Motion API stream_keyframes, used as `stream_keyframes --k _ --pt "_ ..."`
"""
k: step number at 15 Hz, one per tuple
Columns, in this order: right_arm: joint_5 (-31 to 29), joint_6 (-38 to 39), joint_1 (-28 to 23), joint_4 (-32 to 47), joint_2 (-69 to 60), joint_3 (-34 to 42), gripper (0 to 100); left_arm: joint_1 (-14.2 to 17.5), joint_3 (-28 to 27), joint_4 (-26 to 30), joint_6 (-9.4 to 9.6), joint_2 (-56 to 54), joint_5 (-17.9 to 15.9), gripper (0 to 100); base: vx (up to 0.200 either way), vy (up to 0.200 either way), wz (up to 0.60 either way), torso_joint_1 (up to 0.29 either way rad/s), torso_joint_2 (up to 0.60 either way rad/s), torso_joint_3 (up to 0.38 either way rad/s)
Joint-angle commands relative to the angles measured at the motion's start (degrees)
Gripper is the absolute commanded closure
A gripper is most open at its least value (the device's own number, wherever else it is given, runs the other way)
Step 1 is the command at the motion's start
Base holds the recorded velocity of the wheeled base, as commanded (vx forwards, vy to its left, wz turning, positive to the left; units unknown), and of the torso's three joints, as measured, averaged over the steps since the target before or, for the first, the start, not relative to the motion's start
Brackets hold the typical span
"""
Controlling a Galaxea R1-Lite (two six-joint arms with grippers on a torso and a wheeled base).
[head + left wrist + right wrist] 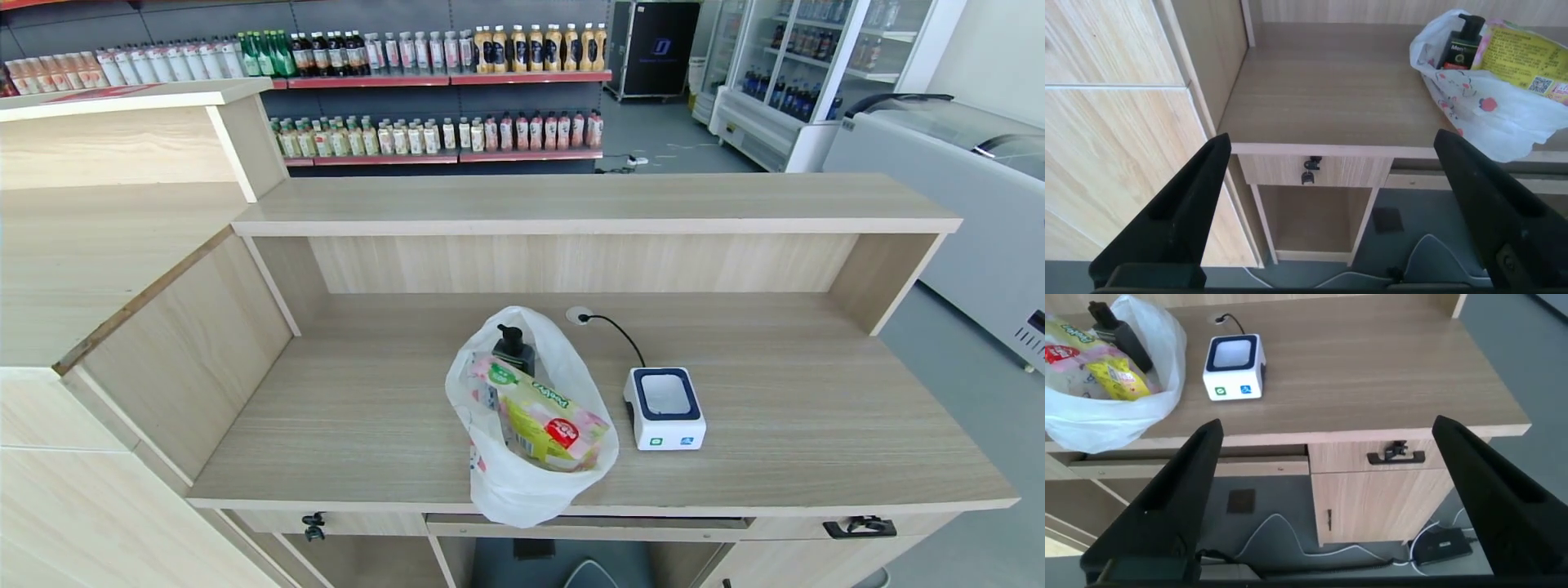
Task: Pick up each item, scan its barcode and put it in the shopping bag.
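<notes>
Green and blue square icons on scanner (664,406) front, QR code on snack packet (1523,53), pump bottle (1458,47) label unreadable

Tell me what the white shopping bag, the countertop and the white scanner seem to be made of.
The white shopping bag looks like thin, glossy plastic film: it crumples and droops limply. The pale wood-grain countertop seems to be matte laminate or veneer, given its even grain. The white box-shaped barcode scanner appears to be smooth moulded plastic with a glassy top window.

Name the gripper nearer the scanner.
Right. The right gripper is before the counter edge, right of the scanner; the left gripper is before its left end, beyond the shopping bag.
</notes>
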Motion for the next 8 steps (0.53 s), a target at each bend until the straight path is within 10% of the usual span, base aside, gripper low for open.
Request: stream_keyframes --k 1,8 --pt "0.01 -0.08 0.02 0.04 -0.26 -0.06 0 -0.01 0.00 -0.02 0.00 -0.02 0.00 0 0.000 0.000 0.00 0.000 0.00 0.000" --pt "0.01 0.54 0.02 0.13 -0.35 0.03 0 -0.01 0.00 0.07 0.00 -0.02 0.00 0 0.000 0.000 0.00 0.000 0.00 0.000"
